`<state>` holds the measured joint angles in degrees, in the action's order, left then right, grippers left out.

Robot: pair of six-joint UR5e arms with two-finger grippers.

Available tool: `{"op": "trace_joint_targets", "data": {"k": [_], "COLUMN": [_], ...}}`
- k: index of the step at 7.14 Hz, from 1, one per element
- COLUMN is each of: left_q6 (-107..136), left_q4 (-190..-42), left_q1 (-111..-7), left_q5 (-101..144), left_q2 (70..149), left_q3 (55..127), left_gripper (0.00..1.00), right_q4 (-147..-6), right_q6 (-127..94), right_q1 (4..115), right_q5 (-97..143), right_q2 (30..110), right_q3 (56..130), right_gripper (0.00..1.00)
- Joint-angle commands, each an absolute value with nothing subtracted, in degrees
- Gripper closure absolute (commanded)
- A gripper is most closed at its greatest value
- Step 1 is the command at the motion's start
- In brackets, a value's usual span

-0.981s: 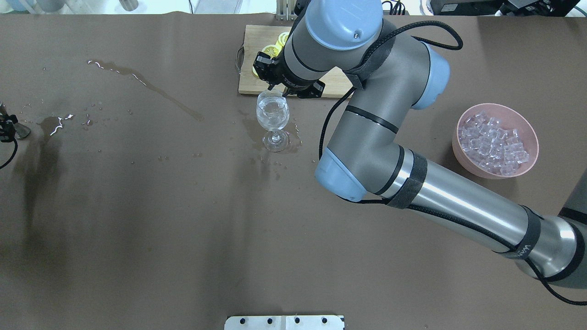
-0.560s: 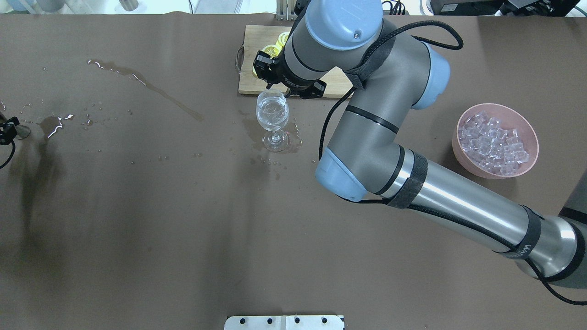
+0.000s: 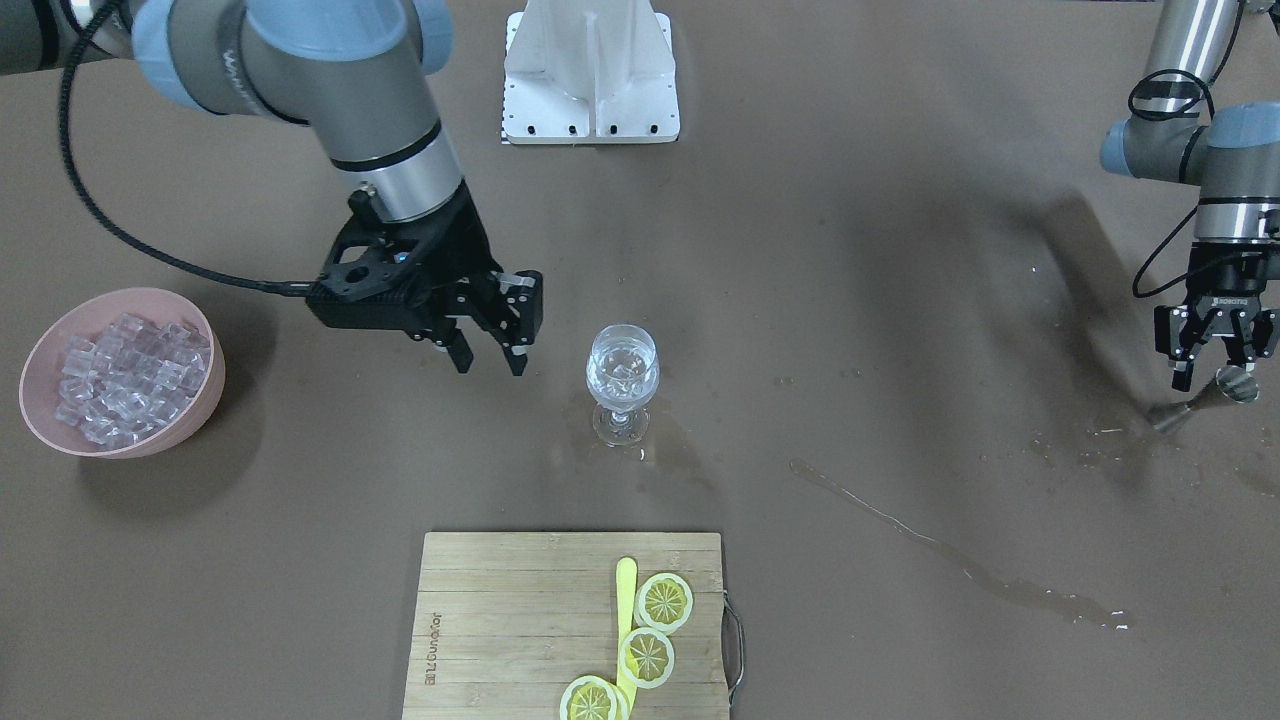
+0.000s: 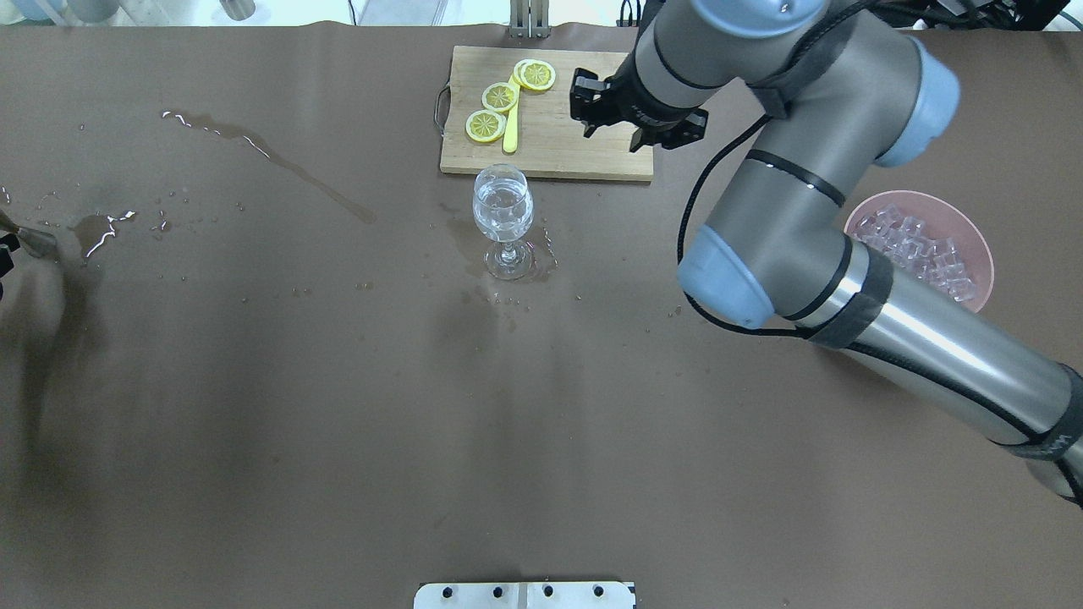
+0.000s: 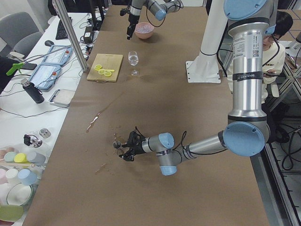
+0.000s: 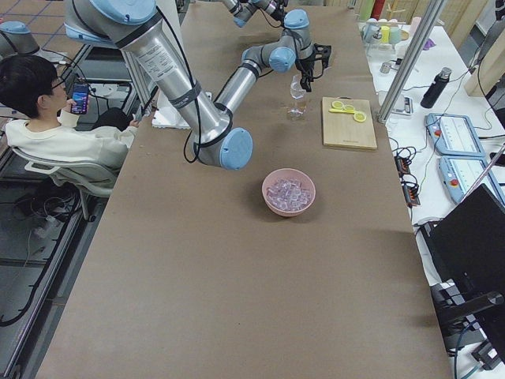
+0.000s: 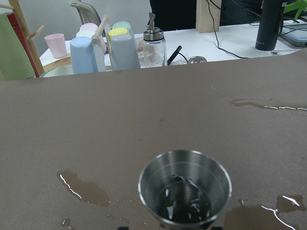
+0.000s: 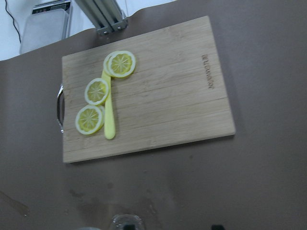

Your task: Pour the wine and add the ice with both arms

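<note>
The wine glass (image 3: 622,378) (image 4: 503,209) stands upright mid-table, holding clear wine and a few ice cubes. My right gripper (image 3: 490,366) (image 4: 611,139) hangs open and empty, clear of the glass on the bowl's side and over the cutting board's edge. More ice (image 3: 120,380) (image 4: 918,241) fills a pink bowl (image 3: 40,345) (image 4: 981,254). Far off at the other end, my left gripper (image 3: 1213,375) is letting go of a steel measuring cup (image 3: 1235,385) (image 7: 184,191) with a little liquid in its bottom.
A wooden cutting board (image 3: 500,620) (image 4: 575,152) (image 8: 182,96) with three lemon slices and a yellow knife lies beyond the glass. Wet streaks (image 4: 271,161) (image 3: 950,560) and puddles mark the brown cover. The white base block (image 3: 590,70) sits at the robot's edge.
My right gripper has left its place over the glass and swung right, uncovering the lemon slices. The left gripper has drawn back from the steel cup toward the left edge.
</note>
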<state>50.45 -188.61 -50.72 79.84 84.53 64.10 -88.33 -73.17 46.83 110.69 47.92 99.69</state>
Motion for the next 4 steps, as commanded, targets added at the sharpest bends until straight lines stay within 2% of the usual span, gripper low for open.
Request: {"op": "trace_joint_targets", "data": {"k": [1, 2, 4], "left_q6": [51.0, 51.1, 51.0], "left_q4": [-189.0, -189.0, -188.9], "left_q1": [-50.7, -50.7, -51.0], "left_q5": [80.9, 80.9, 88.8], "left_q2": [80.4, 78.9, 74.5], "left_q3": [67.9, 69.4, 73.9], "left_gripper": [0.32, 0.32, 0.32], "right_q4": [-90.4, -90.1, -90.0], "right_q6": [-65.3, -60.3, -52.6], "right_q1": [53.0, 54.5, 59.1], "right_q5": [116.0, 116.3, 119.1], "right_q2": [54.7, 59.2, 66.8], "right_q3": [103.9, 105.8, 108.5], "right_gripper": [0.11, 0.05, 0.03]}}
